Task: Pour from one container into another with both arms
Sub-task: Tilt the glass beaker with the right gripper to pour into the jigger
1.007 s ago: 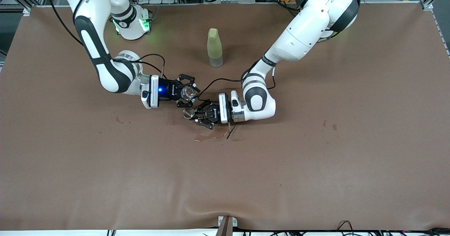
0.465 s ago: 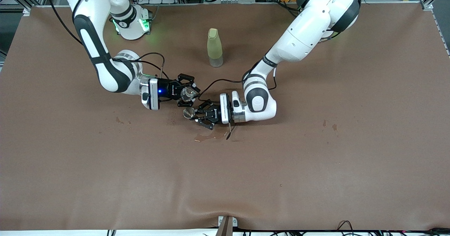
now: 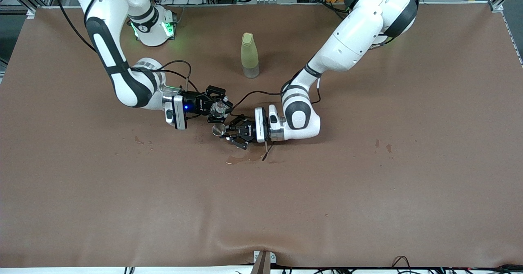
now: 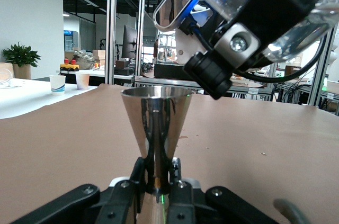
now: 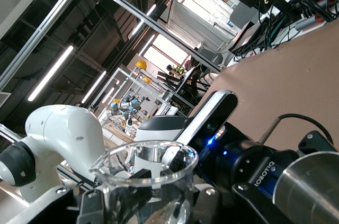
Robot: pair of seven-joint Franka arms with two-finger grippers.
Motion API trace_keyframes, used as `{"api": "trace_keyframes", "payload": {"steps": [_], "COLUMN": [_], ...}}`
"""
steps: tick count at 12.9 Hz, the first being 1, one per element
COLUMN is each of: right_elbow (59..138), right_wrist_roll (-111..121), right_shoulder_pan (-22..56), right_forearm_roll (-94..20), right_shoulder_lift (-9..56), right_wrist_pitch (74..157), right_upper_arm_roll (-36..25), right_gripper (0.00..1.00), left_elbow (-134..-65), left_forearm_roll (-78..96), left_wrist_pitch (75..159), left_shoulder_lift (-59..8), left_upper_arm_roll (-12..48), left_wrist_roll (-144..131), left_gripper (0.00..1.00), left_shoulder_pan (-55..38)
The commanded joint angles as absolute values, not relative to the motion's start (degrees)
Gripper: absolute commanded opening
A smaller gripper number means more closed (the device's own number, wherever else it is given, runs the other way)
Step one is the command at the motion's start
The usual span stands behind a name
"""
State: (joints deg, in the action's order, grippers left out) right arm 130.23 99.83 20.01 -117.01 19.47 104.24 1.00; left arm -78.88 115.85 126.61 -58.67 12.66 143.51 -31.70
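Nearer the front camera than the green bottle, the right gripper was clamped on a tilted clear glass cup over the metal jigger, which the left gripper gripped tight, upright, above a spill.

My front view looks down from high across the table, facing both bases. My 2 wrist views sit close and low; both share the metal cone cup.
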Motion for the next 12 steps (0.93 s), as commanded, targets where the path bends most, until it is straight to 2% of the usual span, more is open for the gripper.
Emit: {"api": "trace_keyframes", "payload": {"steps": [1,12], "right_elbow": [131.13,131.13], "right_wrist_roll": [95.99,80.53], "right_shoulder_pan": [20.57,20.57], "right_forearm_roll": [-117.95,-117.95], "right_shoulder_lift": [17.93,17.75], "right_wrist_pitch": [104.50,104.15], "right_upper_arm_roll": [0.88,1.49], "right_gripper": [0.00,0.00], "left_elbow": [-79.36,-79.98], "left_forearm_roll": [116.46,116.46], "left_wrist_pitch": [125.95,125.95], "left_shoulder_lift": [-58.36,-58.10], "left_upper_arm_roll": [12.83,12.83], "left_wrist_roll": [145.37,145.37], "left_gripper": [0.00,0.00], "left_shoulder_pan": [-31.38,-31.47]}}
